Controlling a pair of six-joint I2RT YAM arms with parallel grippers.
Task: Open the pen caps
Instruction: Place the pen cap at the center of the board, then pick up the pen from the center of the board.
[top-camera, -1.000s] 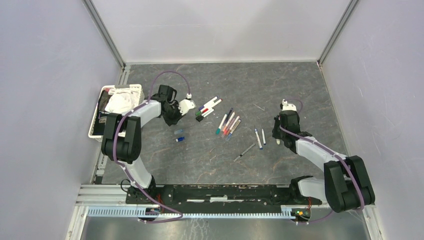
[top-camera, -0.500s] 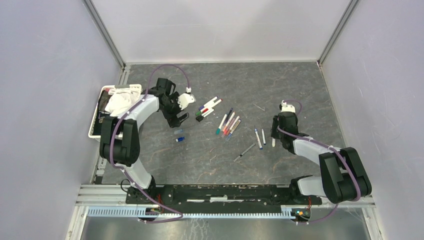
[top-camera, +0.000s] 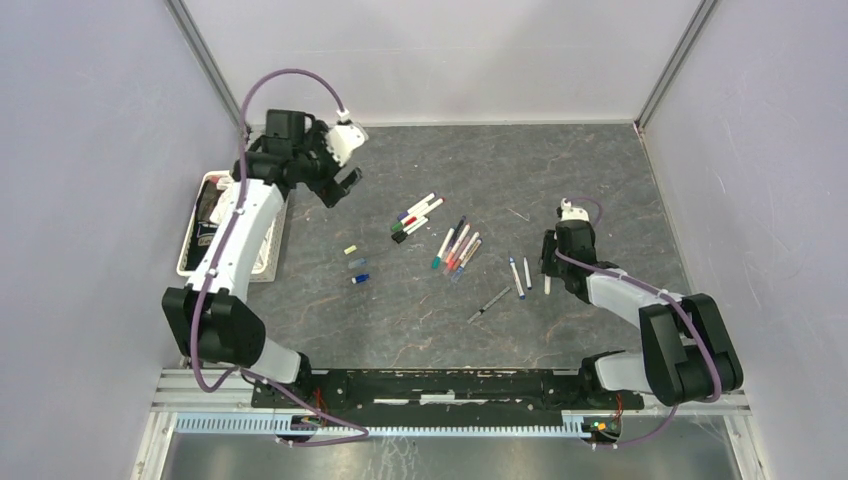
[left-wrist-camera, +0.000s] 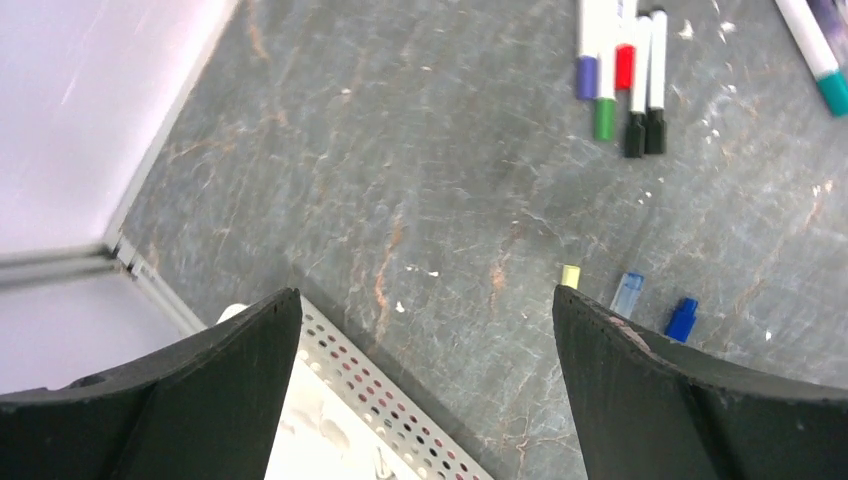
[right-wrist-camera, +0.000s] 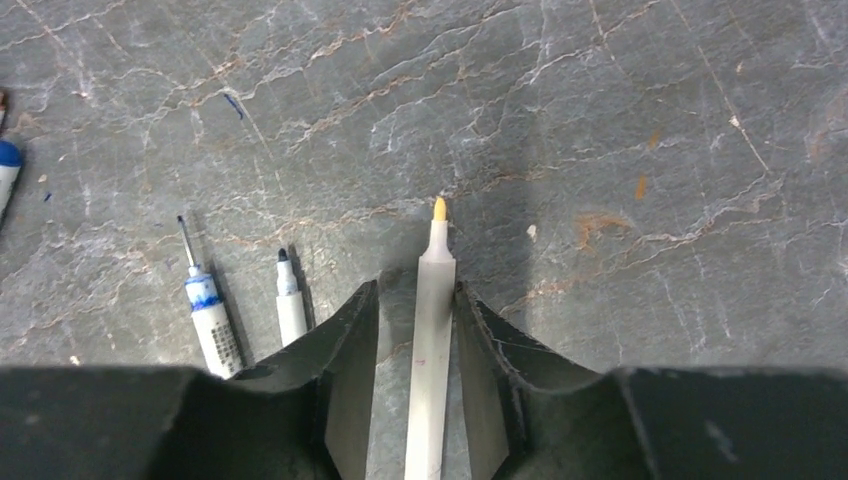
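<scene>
My left gripper (top-camera: 333, 187) hangs wide open and empty, high over the back left by the basket's corner; the left wrist view shows its fingertips (left-wrist-camera: 285, 300) far apart. Below it lie a yellow pen cap (top-camera: 350, 249) (left-wrist-camera: 570, 276), a pale blue cap (left-wrist-camera: 627, 294) and a dark blue cap (left-wrist-camera: 682, 319). My right gripper (right-wrist-camera: 416, 287) is low on the table, open. An uncapped yellow-tipped pen (right-wrist-camera: 432, 330) (top-camera: 547, 284) lies between its jaws, with a gap on the left side. Capped pens (top-camera: 415, 214) (left-wrist-camera: 620, 80) lie mid-table.
A white perforated basket (top-camera: 270, 235) (left-wrist-camera: 380, 400) stands at the left edge. A second cluster of capped pens (top-camera: 457, 250) lies centre. Two uncapped pens (right-wrist-camera: 210, 320) (right-wrist-camera: 290, 305) rest just left of my right gripper, and a thin grey pen (top-camera: 490, 303) lies nearer the front.
My left arm rose from the caps and swung back-left, its gripper opening; the yellow cap now lies on the table. My right gripper's jaws spread off the yellow-tipped pen.
</scene>
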